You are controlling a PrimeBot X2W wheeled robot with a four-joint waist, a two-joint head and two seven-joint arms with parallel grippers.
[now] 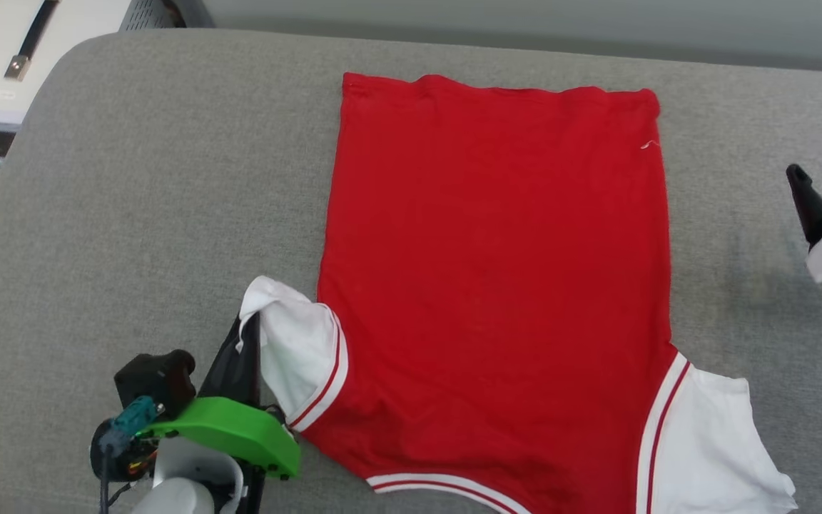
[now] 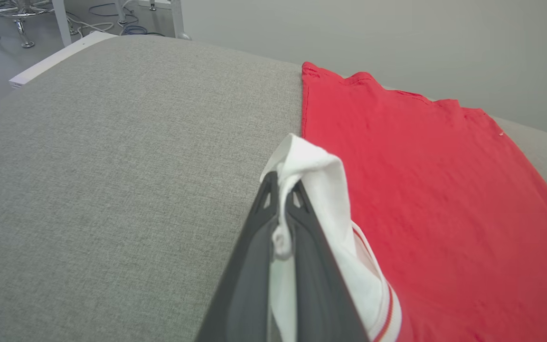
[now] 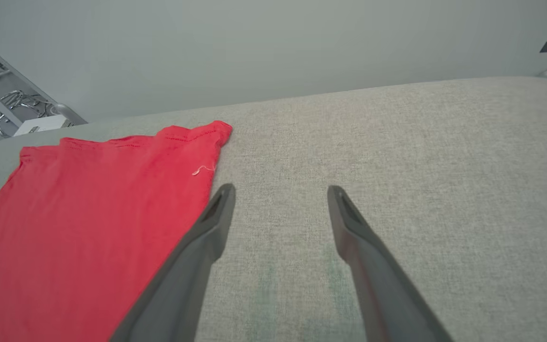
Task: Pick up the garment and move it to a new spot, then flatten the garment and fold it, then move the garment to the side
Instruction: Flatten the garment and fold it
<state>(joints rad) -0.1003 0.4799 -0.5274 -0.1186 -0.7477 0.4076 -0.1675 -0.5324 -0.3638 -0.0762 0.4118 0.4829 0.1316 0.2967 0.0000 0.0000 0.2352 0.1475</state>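
The grey padded surface (image 1: pixel 133 178) carries the red shirt (image 1: pixel 496 285), spread flat at its middle with the hem toward the far edge. My left fingers (image 2: pixel 249 275) pinch its white sleeve (image 2: pixel 321 190) near the front edge. My right fingers (image 3: pixel 207 237) stand spread over bare fabric beside the shirt.

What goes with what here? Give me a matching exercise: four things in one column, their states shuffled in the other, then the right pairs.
Things
1. left gripper
2. right gripper
3. garment
4. sleeve at the robot's right

States
A. white with red-striped trim, free of both grippers
B. open, beside the garment over the grey cushion
C. spread flat, plain red side up
D. shut on the other white sleeve

Pairs: 1-D, 2-B, 3-C, 4-A
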